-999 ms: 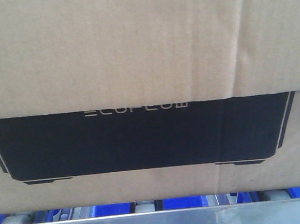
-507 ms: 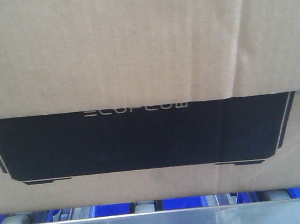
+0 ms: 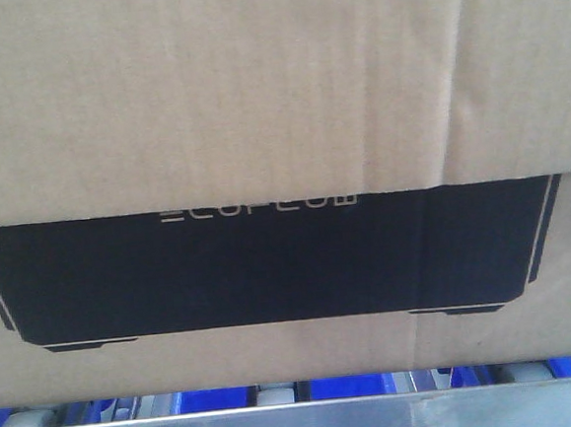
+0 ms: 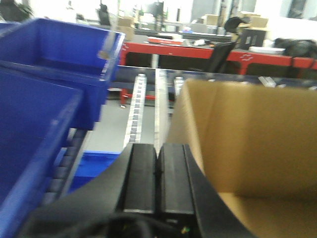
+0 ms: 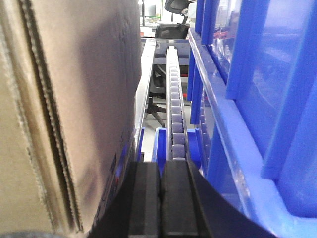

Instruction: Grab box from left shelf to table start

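The brown cardboard box (image 3: pixel 257 97) with its black ECOFLOW panel fills the front view, resting on the left shelf (image 3: pixel 302 425), a silver rail with blue parts and grey rollers. My left gripper (image 4: pixel 157 151) is shut with nothing in it, just left of the box's side wall (image 4: pixel 247 139). My right gripper (image 5: pixel 162 171) is shut and empty too, just right of the box's other side (image 5: pixel 84 89), over a roller track (image 5: pixel 176 114). The table is out of view.
Blue plastic bins stand close on both outer sides: one (image 4: pixel 44 99) left of the left gripper, another (image 5: pixel 262 89) right of the right gripper. Roller rails (image 4: pixel 136 109) run away behind the box. Red workbenches (image 4: pixel 198 49) stand far back.
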Controlling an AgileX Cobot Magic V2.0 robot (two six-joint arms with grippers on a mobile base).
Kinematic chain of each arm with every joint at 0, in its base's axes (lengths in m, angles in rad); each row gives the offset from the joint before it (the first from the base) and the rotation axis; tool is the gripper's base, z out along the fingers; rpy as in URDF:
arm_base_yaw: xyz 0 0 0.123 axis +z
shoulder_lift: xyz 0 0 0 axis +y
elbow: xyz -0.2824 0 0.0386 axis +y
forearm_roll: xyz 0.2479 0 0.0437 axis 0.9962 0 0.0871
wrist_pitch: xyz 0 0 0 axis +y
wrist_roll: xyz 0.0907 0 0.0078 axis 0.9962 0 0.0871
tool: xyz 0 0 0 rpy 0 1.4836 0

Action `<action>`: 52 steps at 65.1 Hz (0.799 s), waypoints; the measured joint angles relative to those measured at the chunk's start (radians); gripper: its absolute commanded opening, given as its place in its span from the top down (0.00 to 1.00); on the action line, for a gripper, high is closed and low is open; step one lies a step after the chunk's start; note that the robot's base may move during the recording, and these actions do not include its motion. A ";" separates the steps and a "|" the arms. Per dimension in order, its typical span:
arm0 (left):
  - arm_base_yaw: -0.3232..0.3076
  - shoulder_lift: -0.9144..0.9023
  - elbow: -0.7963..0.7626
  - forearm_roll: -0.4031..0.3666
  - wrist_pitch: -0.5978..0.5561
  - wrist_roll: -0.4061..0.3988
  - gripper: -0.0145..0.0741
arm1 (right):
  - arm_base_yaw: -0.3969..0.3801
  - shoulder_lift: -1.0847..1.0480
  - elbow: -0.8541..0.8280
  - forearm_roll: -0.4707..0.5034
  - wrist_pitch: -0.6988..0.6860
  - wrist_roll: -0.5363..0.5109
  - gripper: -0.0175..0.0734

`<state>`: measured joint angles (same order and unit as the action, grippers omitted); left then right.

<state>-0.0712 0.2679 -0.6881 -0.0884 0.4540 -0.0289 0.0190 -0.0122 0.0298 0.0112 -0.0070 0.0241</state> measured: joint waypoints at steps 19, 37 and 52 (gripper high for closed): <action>-0.013 0.149 -0.132 -0.005 0.086 0.000 0.94 | 0.000 0.000 0.000 0.000 0.000 0.000 0.75; -0.161 0.248 -0.198 0.027 0.193 -0.002 0.88 | 0.000 0.000 0.000 0.000 0.000 0.000 0.75; -0.195 0.325 -0.232 0.051 0.221 -0.002 0.46 | 0.000 0.000 0.000 0.000 0.000 0.000 0.75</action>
<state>-0.2663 0.5928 -0.9203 -0.0370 0.6755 -0.0306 0.0190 -0.0122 0.0298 0.0112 -0.0070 0.0241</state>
